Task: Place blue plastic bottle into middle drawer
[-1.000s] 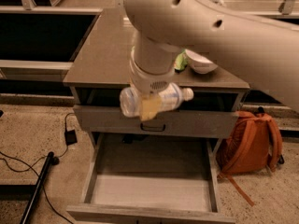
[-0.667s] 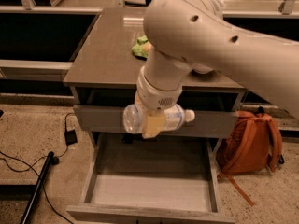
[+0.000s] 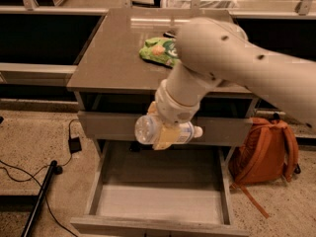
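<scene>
Your gripper (image 3: 165,135) hangs in front of the bench, its yellowish fingers (image 3: 163,141) pinching the blue plastic bottle (image 3: 144,131) around its middle. You have the bottle lying roughly level in the air, its round base toward the left of the view and its white cap toward the right. It hangs above the back part of the middle drawer (image 3: 158,205), which stands pulled out below with its pale plank floor showing, and it is not touching the drawer. Just behind the bottle is the grey front of the upper drawer (image 3: 106,125), which is pushed in. The thick pale arm (image 3: 232,63) comes down to the gripper from the upper right, crossing over the bench (image 3: 111,58). On the bench top, a green bag (image 3: 157,50) lies partly hidden behind the arm. To the right of the bench an orange backpack (image 3: 264,152) sits on the speckled floor (image 3: 34,137). To the left a dark cable (image 3: 29,164) with a small black box trails across the floor beside a dark pole (image 3: 38,199).
</scene>
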Controlling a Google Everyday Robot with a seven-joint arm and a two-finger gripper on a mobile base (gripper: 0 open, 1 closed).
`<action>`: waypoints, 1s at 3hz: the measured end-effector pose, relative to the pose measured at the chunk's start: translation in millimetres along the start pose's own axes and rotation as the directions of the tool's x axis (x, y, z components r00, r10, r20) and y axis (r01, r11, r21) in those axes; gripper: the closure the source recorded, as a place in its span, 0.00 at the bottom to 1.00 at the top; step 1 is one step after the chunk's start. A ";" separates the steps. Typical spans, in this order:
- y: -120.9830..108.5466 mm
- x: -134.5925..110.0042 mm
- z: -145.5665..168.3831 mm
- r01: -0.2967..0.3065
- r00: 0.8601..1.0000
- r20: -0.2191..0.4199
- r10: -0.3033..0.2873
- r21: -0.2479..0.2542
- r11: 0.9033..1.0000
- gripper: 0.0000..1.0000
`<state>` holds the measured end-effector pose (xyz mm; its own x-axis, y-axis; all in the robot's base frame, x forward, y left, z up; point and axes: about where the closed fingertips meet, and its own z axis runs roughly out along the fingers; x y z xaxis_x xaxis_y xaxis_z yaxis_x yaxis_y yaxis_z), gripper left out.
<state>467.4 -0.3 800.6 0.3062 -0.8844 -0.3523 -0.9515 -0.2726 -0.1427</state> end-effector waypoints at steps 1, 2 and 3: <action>-12.0 41.3 34.8 -0.091 0.966 0.250 0.067 0.085 0.992 1.00; -23.7 93.8 62.7 -0.192 0.895 0.430 0.116 0.138 0.972 1.00; -29.0 132.7 104.2 -0.234 0.858 0.493 0.147 0.119 0.965 1.00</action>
<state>538.7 -70.2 661.5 0.1374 -0.6118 -0.7790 -0.9862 -0.0115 -0.1649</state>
